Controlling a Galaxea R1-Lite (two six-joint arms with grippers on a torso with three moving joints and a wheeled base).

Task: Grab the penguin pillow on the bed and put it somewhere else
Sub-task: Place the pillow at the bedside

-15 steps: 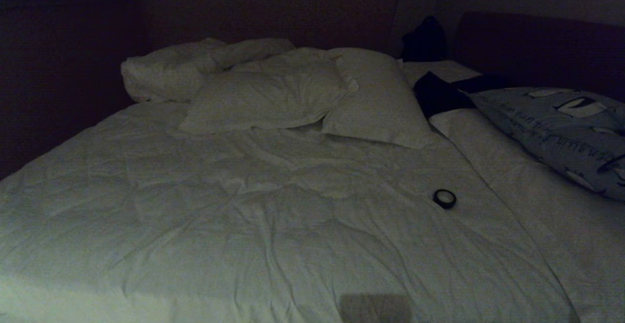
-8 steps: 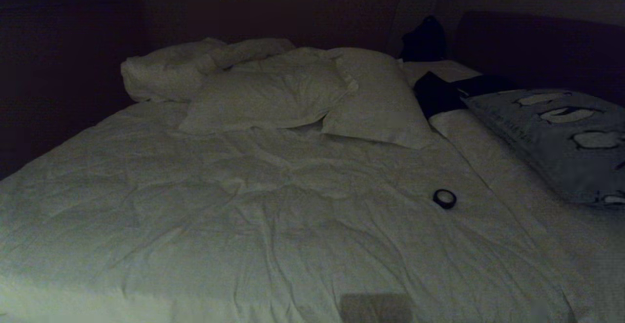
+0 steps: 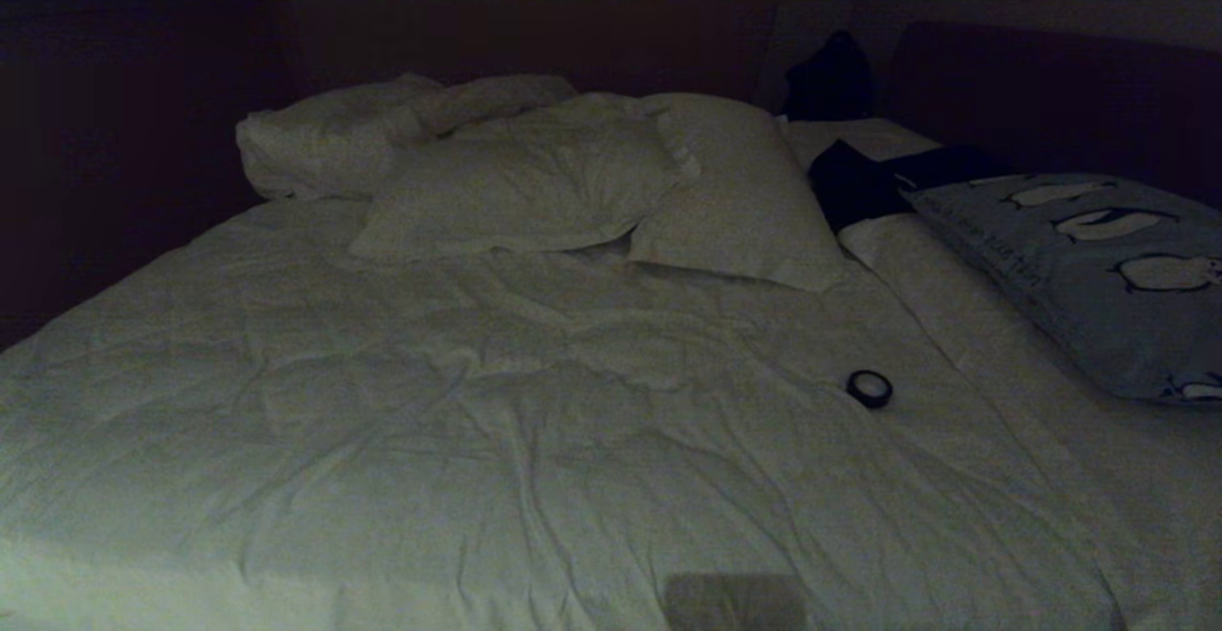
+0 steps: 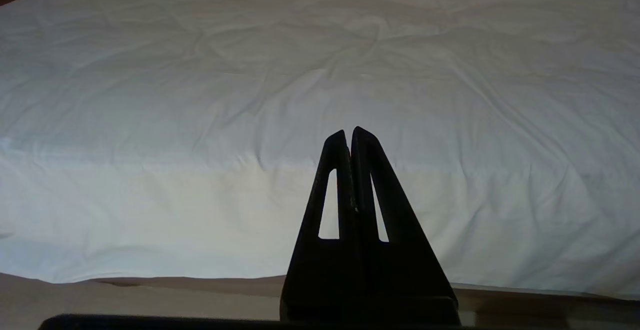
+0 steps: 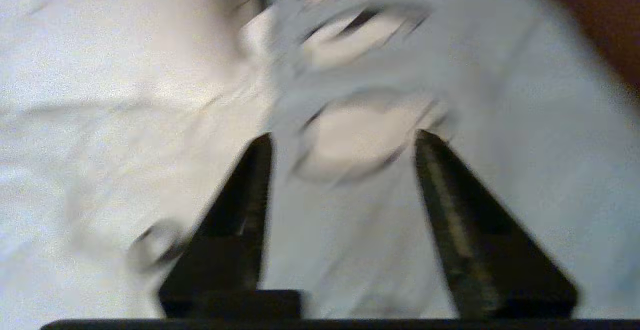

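The penguin pillow (image 3: 1088, 268), grey-blue with black-and-white penguins, lies flat at the right side of the bed (image 3: 477, 421), running off the head view's right edge. In the right wrist view my right gripper (image 5: 343, 138) stands open just short of the penguin pillow (image 5: 380, 85); its fabric shows between and beyond the spread fingers. In the left wrist view my left gripper (image 4: 348, 131) is shut and empty, parked at the near edge of the bed (image 4: 200, 95). Neither arm shows in the head view.
Two plain white pillows (image 3: 516, 187) (image 3: 745, 201) and a bunched white one (image 3: 315, 139) lie at the head of the bed. A small black ring (image 3: 869, 389) sits on the duvet. A dark cloth (image 3: 854, 187) lies beside the penguin pillow's far end.
The penguin pillow has turned from showing its script side, raised, to lying lower and flatter with the penguins up. The duvet, white pillows and ring are unmoved.
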